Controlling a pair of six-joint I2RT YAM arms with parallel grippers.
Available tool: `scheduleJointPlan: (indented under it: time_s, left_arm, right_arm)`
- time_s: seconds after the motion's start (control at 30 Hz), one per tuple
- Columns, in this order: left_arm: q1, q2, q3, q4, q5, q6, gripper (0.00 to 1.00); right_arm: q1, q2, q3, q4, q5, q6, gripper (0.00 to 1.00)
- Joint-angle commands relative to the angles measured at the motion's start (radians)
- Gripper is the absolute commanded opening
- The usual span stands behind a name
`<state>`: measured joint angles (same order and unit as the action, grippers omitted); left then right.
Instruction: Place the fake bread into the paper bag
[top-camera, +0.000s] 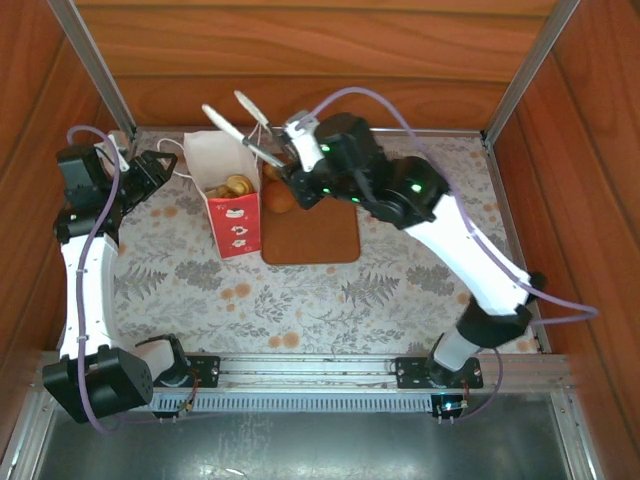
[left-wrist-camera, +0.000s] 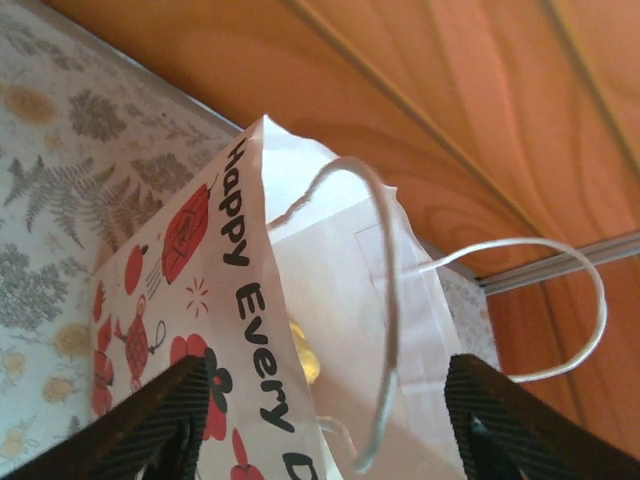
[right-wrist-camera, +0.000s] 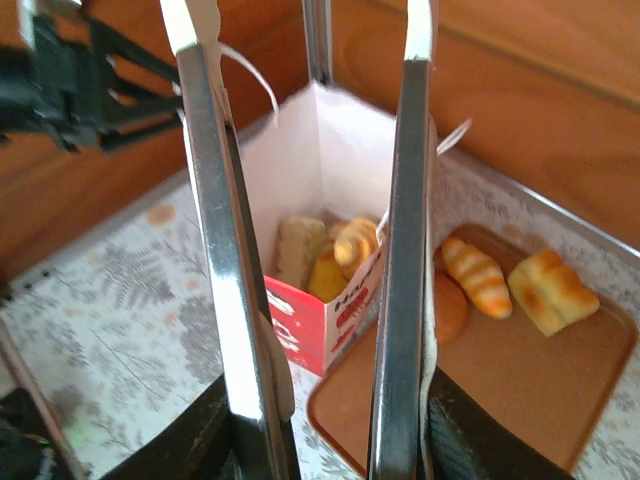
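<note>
The paper bag (top-camera: 228, 195) stands upright left of the brown board, white above and red below. Several pieces of fake bread (right-wrist-camera: 340, 255) lie inside it. On the board remain a striped roll (right-wrist-camera: 478, 275), a squarish loaf (right-wrist-camera: 553, 290) and a round brown bun (right-wrist-camera: 450, 308); the bun (top-camera: 280, 197) sits right beside the bag. My left gripper (top-camera: 158, 170) is open at the bag's left rim, its fingers (left-wrist-camera: 150, 420) either side of the bag's mouth and cord handle (left-wrist-camera: 385, 300). My right gripper (top-camera: 290, 165) is part open around metal tongs (right-wrist-camera: 215, 200), whose spread tips (top-camera: 215, 115) hold nothing.
The flat brown board (top-camera: 312, 238) lies mid-table on the floral cloth (top-camera: 300, 300). Wooden walls (top-camera: 300, 60) close in the back and both sides, with metal posts at the rear corners. The tongs' tips reach over the bag toward the back wall.
</note>
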<state>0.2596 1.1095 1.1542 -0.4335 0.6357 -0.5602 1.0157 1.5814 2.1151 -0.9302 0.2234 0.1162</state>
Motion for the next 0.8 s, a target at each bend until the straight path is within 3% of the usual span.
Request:
scheduleJointPlan:
  time_s: [0.0,0.23,0.47,0.77]
  left_arm:
    - [-0.003,-0.045,0.027,0.015,-0.034,0.051,0.77]
    - [0.000,-0.121,-0.021,0.055,-0.147,0.059,1.00]
    - [-0.001,-0.202,-0.095,0.124,-0.192,0.051,1.00]
    - [-0.001,-0.262,-0.154,0.164,-0.213,0.058,1.00]
  right_arm:
    - [-0.032,-0.134,-0.111,0.134,-0.032,0.050,0.40]
    - [-0.156,-0.327,-0.400,0.156,-0.003,0.101,0.39]
    - [-0.243,-0.391,-0.706,0.201,0.018,0.090,0.39]
    - [-0.267,-0.238,-0.984,0.411,-0.014,-0.064,0.39]
